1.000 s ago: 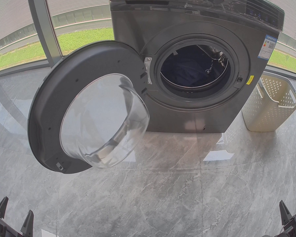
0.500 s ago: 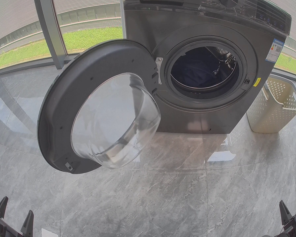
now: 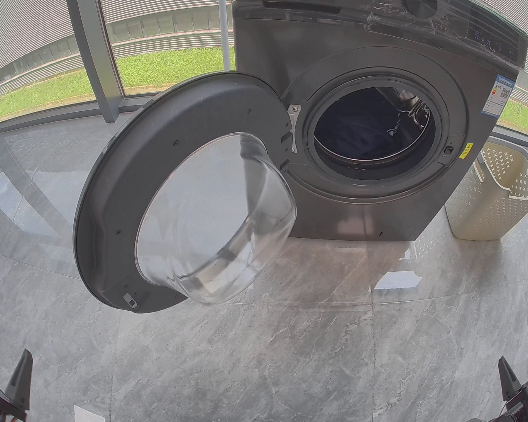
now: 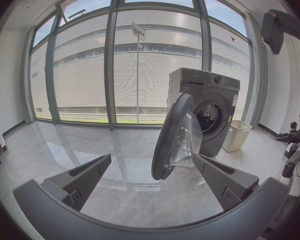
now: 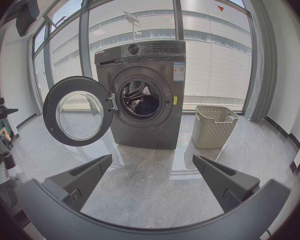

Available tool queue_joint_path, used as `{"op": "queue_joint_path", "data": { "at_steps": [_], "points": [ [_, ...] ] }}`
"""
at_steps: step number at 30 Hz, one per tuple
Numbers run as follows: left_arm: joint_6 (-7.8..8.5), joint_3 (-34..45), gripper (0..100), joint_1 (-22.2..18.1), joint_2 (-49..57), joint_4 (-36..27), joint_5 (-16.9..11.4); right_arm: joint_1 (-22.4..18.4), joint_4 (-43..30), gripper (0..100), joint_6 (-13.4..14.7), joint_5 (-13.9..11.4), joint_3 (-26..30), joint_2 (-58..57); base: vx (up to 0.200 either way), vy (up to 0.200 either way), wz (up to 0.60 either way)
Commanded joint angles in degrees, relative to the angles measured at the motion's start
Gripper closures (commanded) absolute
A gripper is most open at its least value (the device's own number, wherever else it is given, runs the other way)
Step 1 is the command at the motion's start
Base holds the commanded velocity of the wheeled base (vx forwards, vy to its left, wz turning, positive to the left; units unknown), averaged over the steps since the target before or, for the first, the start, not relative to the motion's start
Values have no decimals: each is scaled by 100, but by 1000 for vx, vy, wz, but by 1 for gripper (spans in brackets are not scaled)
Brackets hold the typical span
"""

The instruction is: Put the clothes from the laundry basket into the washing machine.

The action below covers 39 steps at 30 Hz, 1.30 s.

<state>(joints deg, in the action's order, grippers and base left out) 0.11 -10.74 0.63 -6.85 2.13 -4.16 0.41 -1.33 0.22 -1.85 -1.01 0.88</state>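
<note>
Dark grey front-loading washing machine stands in the upper right of the head view, and its round door with a clear glass bowl is swung wide open to the left. Dark blue clothes lie inside the drum. The cream perforated plastic laundry basket stands at the right edge, just beside the machine. The left end effector and the right end effector are both spread apart, empty.

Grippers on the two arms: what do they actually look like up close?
They match. The left gripper and right gripper each carry two dark grey, wedge-shaped fingers tapering to points, with finely ribbed pads on the inner faces near the tips and a small round screw near each base. A curved grey rim runs beneath them.
</note>
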Motion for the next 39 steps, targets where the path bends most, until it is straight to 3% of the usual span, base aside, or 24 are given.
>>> {"op": "queue_joint_path", "data": {
  "at_steps": [1, 7, 20, 23, 25, 27, 28, 33, 39],
  "points": [
    [-46, -939, 0, 350, -2453, 551, -665, 2, 1, 0, 13, 1, 66, -88, 0, 0, 0],
    [-169, -1299, 0, 358, -3718, 1228, -1184, 2, 1, 0, 4, 1, 66, -88, 0, 0, 0],
    [-160, -1633, 0, 499, -5748, 2749, -1597, 2, 1, 0, 4, -8, 57, -88, 0, 0, 0],
    [-178, -1633, 0, 745, -5872, 2898, -1667, 2, 1, 0, -4, -8, 57, -88, 0, 0, 0],
    [-187, -1642, 0, 1431, -5968, 2977, -1667, 2, 1, 0, -4, -8, 57, -88, 0, 0, 0],
    [-187, -1642, 0, 1571, -5968, 2977, -1659, 2, 1, 0, -4, -8, 57, -88, 0, 0, 0],
    [-196, -1642, 0, 2046, -5933, 2986, -1606, 2, 1, 0, -4, -8, 57, -88, 0, 0, 0],
    [-363, -1607, 0, 2916, -5652, 2968, -1474, 2, 1, 0, -4, -8, 57, -88, 0, 0, 0],
    [-406, -1624, 0, 3039, -5538, 2977, -1281, 2, 1, 0, -4, -8, 57, -88, 0, 0, 0]
  ]
}}
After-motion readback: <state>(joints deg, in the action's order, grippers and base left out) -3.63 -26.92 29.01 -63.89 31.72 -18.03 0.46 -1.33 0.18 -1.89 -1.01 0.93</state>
